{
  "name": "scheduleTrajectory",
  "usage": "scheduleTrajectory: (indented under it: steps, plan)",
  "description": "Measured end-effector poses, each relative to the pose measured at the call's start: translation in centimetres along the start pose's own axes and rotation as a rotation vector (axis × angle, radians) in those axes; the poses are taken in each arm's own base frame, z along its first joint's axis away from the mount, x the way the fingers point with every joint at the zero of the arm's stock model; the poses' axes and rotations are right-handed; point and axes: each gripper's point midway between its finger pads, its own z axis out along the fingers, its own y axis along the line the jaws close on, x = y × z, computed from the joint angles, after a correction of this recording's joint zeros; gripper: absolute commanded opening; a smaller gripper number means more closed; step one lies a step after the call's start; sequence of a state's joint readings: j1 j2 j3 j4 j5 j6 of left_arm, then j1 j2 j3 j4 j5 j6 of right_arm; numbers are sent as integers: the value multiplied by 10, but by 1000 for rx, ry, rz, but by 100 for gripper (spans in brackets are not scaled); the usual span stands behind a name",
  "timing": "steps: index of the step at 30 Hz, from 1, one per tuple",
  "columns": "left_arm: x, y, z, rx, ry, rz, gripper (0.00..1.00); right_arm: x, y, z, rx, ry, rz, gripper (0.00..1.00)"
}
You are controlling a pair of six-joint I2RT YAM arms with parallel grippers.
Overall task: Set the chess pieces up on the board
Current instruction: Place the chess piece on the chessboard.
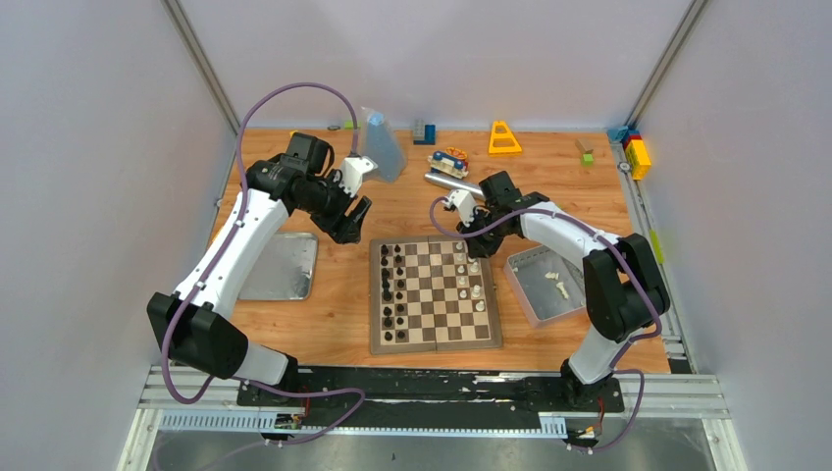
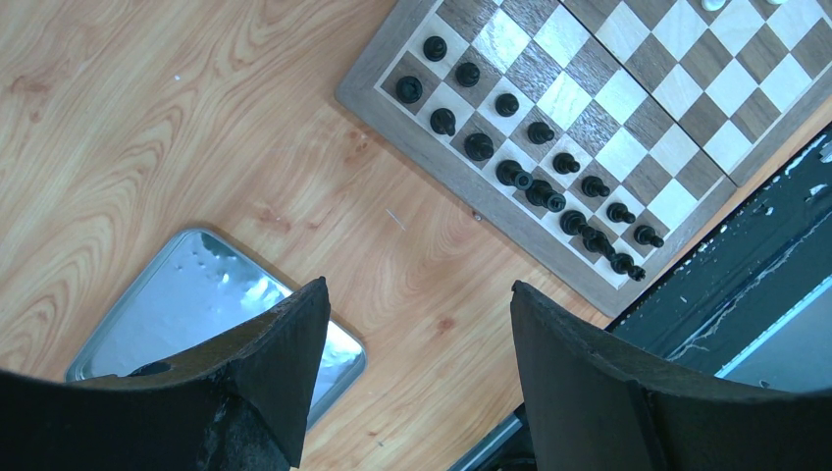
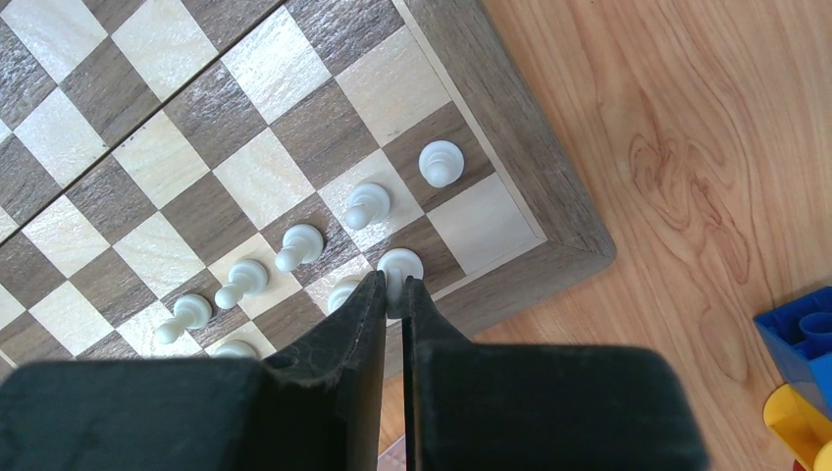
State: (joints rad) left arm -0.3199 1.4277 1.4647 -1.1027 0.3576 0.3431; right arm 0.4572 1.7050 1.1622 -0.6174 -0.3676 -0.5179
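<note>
Board (image 1: 432, 294) at bench (image 1: 334, 324) centre. Chess pieces (image 1: 469, 275) on its right files, opposing set (image 1: 390, 289) on its left files. Lid (image 1: 280, 265) left of board, tin (image 1: 533, 280) right, holding spare pieces.

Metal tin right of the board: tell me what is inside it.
A few white chess pieces lie in the tin; the right arm hides its far-right part.

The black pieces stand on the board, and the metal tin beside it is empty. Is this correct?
No: the metal tin holds a few white pieces, as the top view shows. The black pieces do stand on the board.
</note>
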Motion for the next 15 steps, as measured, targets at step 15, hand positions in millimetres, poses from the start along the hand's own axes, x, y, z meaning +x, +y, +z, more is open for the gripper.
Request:
scheduleTrajectory:
  steps: [15]
  plan:
    - [0, 0, 0, 1, 0, 0, 76, 4, -1, 1, 8, 12, 6, 35]
